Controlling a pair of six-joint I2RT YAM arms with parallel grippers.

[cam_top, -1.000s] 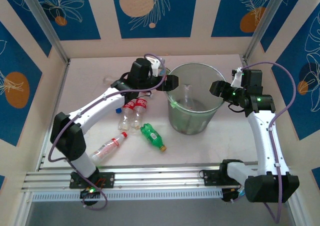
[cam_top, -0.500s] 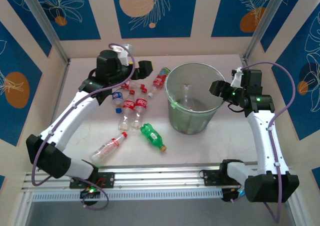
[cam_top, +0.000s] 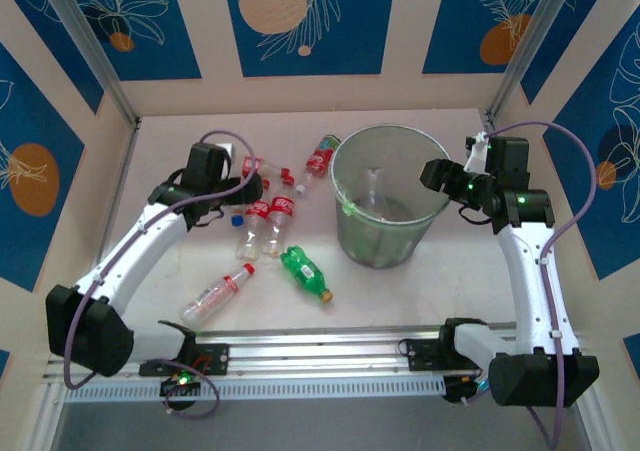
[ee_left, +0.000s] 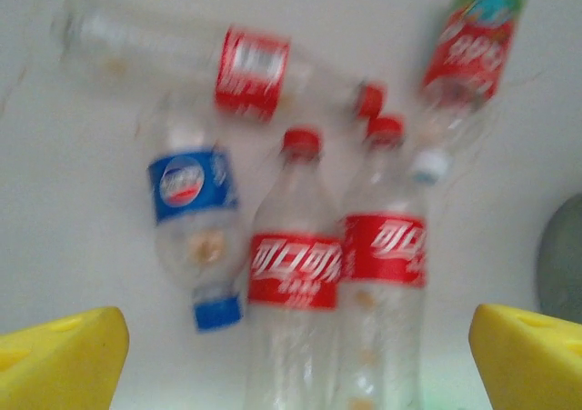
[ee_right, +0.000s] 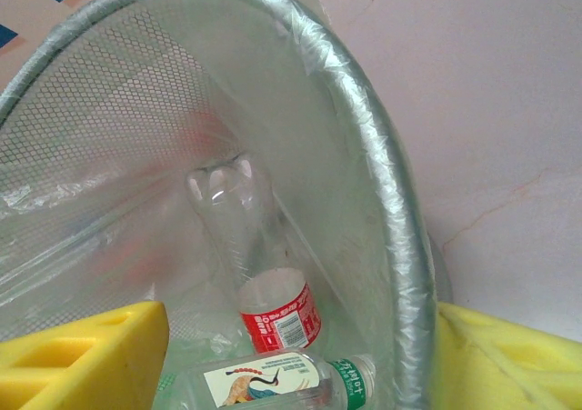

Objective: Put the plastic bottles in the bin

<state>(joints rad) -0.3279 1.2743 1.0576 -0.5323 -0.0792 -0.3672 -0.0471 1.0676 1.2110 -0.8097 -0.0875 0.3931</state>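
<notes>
Yellow-padded left jaws, wide and empty, swung from bin (cam_top: pixel 386 237) back over plastic bottles (ee_left: pixel 293 269); right jaws unmoved, open astride rim.

We are looking at a robot lab cell. Blue leaf-printed panels (cam_top: pixel 340 31) wall the table (cam_top: pixel 400 291); an aluminium rail (cam_top: pixel 320 349) fronts it.

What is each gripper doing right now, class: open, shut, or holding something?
Left gripper: open, holding nothing.
Right gripper: open, astride the rim of the bin, holding nothing.
</notes>
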